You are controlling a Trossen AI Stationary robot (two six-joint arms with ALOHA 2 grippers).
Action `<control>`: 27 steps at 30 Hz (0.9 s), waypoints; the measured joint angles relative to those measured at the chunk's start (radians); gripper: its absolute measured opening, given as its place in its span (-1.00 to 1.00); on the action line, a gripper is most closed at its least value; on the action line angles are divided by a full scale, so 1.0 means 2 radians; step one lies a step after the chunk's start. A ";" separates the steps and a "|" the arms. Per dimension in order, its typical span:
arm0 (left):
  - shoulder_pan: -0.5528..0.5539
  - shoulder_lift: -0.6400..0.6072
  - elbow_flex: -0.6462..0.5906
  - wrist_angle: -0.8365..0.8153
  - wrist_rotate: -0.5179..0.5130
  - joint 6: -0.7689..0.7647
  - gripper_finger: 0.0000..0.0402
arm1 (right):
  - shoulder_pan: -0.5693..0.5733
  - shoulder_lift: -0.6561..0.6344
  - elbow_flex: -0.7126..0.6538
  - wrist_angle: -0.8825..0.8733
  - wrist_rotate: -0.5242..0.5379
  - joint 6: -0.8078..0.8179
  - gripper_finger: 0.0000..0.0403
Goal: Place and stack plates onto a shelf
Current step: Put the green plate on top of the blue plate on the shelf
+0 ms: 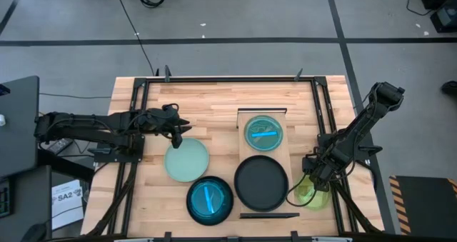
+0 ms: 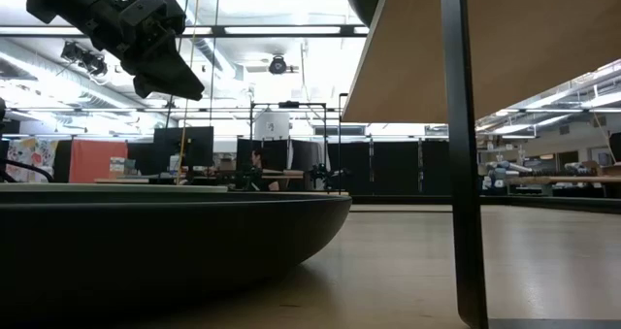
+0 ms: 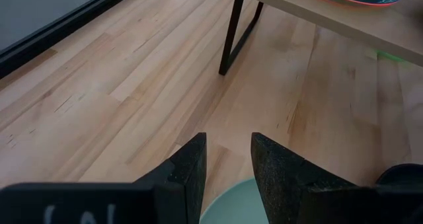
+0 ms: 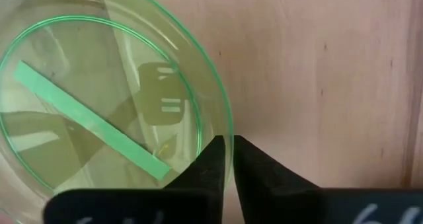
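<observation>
right pincer [image 4: 228, 159] low, apparently pinching lime-green plate [image 4: 99, 98] rim | left pincer [image 3: 228, 159] spread above mint plate [image 1: 187, 160]

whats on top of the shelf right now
One small teal plate with an orange rim showing beneath it sits on the shelf. The black plate overlaps the shelf's near end; what it covers cannot be seen.

A round, translucent lime-green plastic plate [image 4: 99, 105] lies on the pale wooden tabletop [image 4: 317, 72], a flat green strip crossing its middle. The right gripper [image 4: 229, 159] has its 2 dark fingers [image 4: 254, 168] pinched on the plate's thin rim.
</observation>
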 joint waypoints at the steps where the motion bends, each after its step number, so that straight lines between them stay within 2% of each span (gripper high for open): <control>1: 0.000 0.000 0.000 0.000 0.000 0.000 -0.37 | 0.000 0.000 0.000 0.000 0.000 0.000 -0.86; 6: 0.000 0.000 0.000 0.000 0.000 0.000 -0.37 | 0.000 0.000 0.000 0.000 -0.001 0.000 -0.97; 27: 0.000 0.000 0.000 0.000 0.000 0.000 -0.37 | -0.001 -0.022 0.000 -0.001 -0.003 0.008 -0.97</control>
